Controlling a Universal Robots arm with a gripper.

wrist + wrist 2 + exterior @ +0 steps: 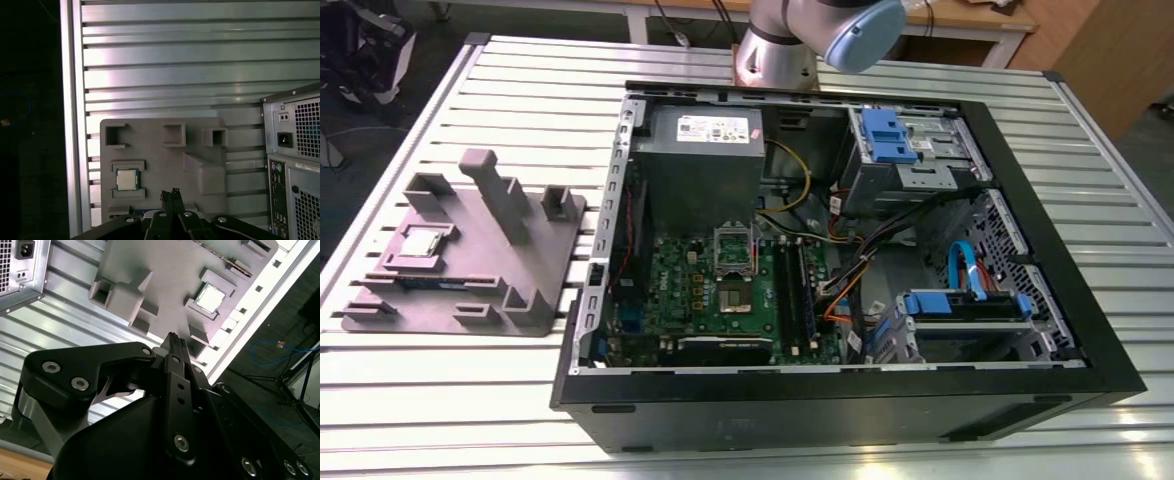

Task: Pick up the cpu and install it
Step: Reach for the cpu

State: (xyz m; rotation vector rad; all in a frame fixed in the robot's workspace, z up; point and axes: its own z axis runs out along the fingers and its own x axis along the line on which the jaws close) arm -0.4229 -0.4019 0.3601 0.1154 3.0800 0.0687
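Item: claw (170,193), seen in both wrist views (174,337), black, its two ribbed fingertips drawn narrow, nearly together, with nothing between them. It hung over the grey plastic tray (160,160) and was apart from it, touching no part. Cpu (126,179): small flat square with a silver top, lying flat in a framed recess of the tray, near the claw's tips in both wrist views (210,296) but not touched by them. In the exterior view the cpu (424,241) sat at the middle left of the frame, in the tray's (547,250) left part. Tray: moulded, with raised blocks, square pockets and one tall upright post. A long narrow memory stick (438,283) lay in a slot just below the cpu in that frame. Bench (520,90): ribbed silver slats, carrying the tray and, on the exterior view's right, an open black computer case (854,400) lying on its side. Within the case: green motherboard (707,270) at the centre, grey power supply (700,140) with a white label above it, blue drive brackets (887,135) at the upper right. The arm (787,40), silver with a pale blue cap, stood at the top middle of the frame behind the case.
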